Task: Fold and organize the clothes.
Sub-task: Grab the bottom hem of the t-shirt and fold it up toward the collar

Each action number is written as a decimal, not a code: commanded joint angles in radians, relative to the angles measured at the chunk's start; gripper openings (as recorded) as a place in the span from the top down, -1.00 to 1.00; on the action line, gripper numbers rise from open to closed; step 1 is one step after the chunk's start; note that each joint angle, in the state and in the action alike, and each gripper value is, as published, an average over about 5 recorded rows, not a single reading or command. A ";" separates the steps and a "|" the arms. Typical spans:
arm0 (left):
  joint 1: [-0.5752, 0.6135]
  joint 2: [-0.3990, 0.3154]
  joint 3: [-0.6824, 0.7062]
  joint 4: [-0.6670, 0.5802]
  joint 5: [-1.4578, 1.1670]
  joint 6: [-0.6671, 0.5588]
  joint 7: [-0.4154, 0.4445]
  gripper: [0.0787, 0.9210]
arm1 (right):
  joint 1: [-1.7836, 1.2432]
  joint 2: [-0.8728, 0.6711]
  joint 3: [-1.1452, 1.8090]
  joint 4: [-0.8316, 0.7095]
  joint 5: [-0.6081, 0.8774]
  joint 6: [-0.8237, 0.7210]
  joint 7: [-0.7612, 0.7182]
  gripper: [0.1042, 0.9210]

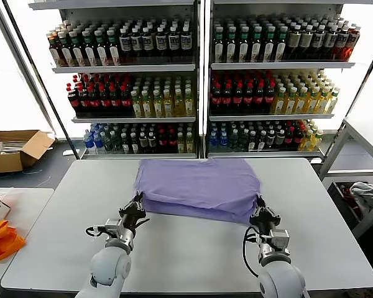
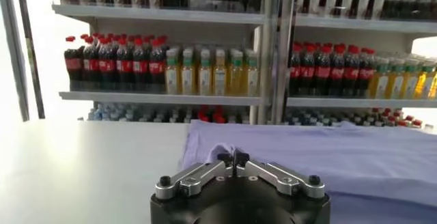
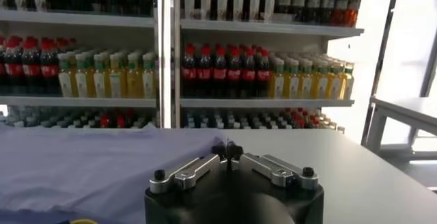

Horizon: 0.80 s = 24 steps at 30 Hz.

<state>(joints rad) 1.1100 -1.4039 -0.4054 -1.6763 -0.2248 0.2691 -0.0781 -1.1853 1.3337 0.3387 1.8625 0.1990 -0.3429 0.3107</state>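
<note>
Both our arms sit low in the head view, left gripper (image 1: 137, 205) and right gripper (image 1: 262, 212) at the near corners of the folded lavender T-shirt (image 1: 199, 186) mid-tabletop (image 1: 68, 236). Left wrist view: fingers (image 2: 226, 157) pressed together at the hem. Right wrist view: fingers (image 3: 225, 151) pressed together beside the cloth.

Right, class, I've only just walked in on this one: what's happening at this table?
A two-armed robot is folding a lavender T-shirt that lies on a grey table in front of shelves of bottled drinks. The shirt already looks folded over on itself. The left end effector is at the shirt's near left corner and the right end effector at its near right corner. In both wrist views the fingers are shut, with the tips at the fabric's edge. Orange fabric sits on a side table to the robot's left.
</note>
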 commanded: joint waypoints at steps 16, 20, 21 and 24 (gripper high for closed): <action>-0.064 0.006 0.002 0.100 0.015 0.020 0.009 0.99 | 0.129 0.026 -0.051 -0.164 0.061 -0.020 0.006 0.99; -0.042 0.003 0.002 0.057 0.015 0.025 0.001 0.97 | 0.130 0.040 -0.051 -0.136 0.122 0.013 0.028 0.88; -0.035 0.003 0.003 0.042 0.015 0.029 0.001 0.96 | 0.128 0.042 -0.050 -0.120 0.143 0.016 0.036 0.83; -0.016 0.002 0.004 -0.005 0.011 0.045 -0.001 0.82 | 0.121 0.047 -0.045 -0.068 0.204 0.013 0.069 0.62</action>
<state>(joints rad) 1.0674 -1.4017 -0.4025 -1.6019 -0.2111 0.2966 -0.0754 -1.0789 1.3735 0.2995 1.7633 0.3219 -0.3502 0.3523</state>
